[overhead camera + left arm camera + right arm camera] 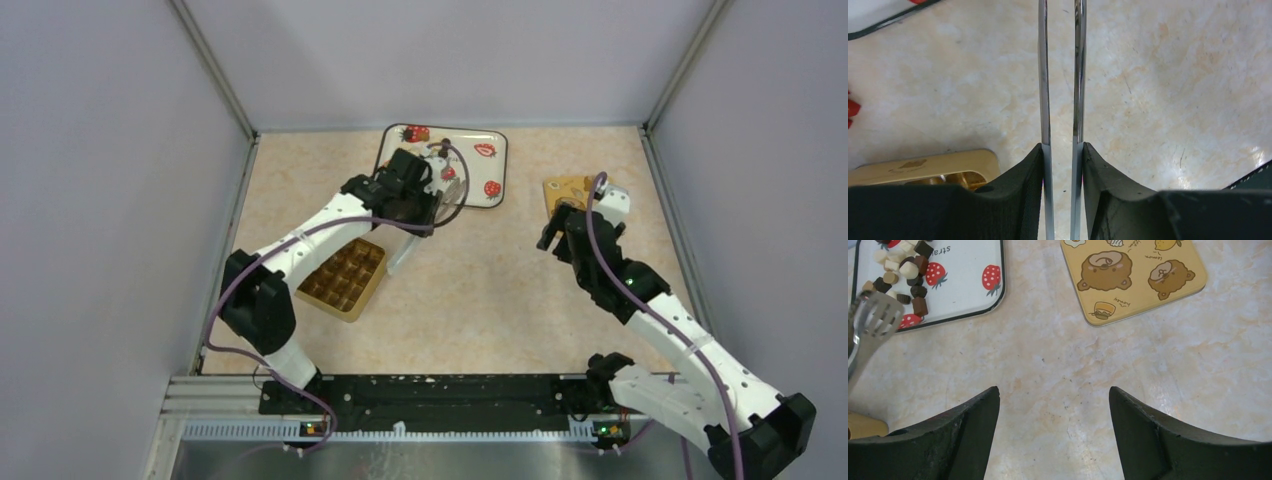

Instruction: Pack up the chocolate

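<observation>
The chocolate, several small dark, tan and cream pieces, lies on the left end of a white strawberry-print tray; the tray also shows at the back of the top view. My left gripper is shut on metal tongs, whose two blades run straight out between its fingers. The tongs' slotted tip hangs over the middle of the tray's near edge, beside the pieces. My right gripper is open and empty, held above the bare table right of centre.
A gold box with a grid of compartments lies under the left forearm; its corner shows in the left wrist view. The yellow bear-print lid lies flat at the back right. Grey walls enclose the table.
</observation>
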`<act>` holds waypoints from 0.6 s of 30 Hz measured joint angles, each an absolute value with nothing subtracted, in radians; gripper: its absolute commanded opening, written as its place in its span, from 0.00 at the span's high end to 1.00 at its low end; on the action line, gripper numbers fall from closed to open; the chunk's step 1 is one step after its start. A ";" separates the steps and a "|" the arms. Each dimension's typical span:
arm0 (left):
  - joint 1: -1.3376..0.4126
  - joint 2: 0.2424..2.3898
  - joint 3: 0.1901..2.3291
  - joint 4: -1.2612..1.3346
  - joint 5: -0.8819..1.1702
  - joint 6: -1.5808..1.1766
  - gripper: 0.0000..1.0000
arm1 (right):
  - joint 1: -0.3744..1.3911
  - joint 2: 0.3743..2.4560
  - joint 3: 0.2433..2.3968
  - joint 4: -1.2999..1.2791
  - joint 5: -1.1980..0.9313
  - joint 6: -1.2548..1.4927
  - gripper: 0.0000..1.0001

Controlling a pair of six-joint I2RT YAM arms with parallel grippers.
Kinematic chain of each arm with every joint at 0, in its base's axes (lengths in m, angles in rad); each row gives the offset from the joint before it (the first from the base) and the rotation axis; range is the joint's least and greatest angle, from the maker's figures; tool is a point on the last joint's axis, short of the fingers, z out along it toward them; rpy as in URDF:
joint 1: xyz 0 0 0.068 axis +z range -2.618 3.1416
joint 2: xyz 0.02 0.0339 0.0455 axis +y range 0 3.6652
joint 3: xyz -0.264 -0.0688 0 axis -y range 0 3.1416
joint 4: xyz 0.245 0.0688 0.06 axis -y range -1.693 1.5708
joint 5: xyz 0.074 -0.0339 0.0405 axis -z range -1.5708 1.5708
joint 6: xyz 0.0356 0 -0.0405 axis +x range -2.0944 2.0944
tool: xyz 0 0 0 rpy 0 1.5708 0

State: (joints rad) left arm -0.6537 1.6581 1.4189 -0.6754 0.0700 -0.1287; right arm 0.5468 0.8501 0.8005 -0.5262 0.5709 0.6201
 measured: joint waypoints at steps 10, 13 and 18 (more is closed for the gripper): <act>-0.463 1.744 1.644 -0.685 0.087 -0.186 0.67 | 0.547 0.880 0.806 -0.497 0.554 0.605 0.22; -0.472 1.814 1.705 -0.698 0.088 -0.189 0.63 | 0.547 0.880 0.806 -0.495 0.551 0.605 0.22; -0.480 1.908 1.746 -0.723 0.083 -0.203 0.63 | 0.547 0.880 0.806 -0.495 0.552 0.605 0.22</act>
State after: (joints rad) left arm -0.4797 1.9083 1.7462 -0.7235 0.0834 -0.2031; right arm 0.5468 0.8803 0.8062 -0.4946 0.5518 0.6052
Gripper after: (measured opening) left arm 0.374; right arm 0.781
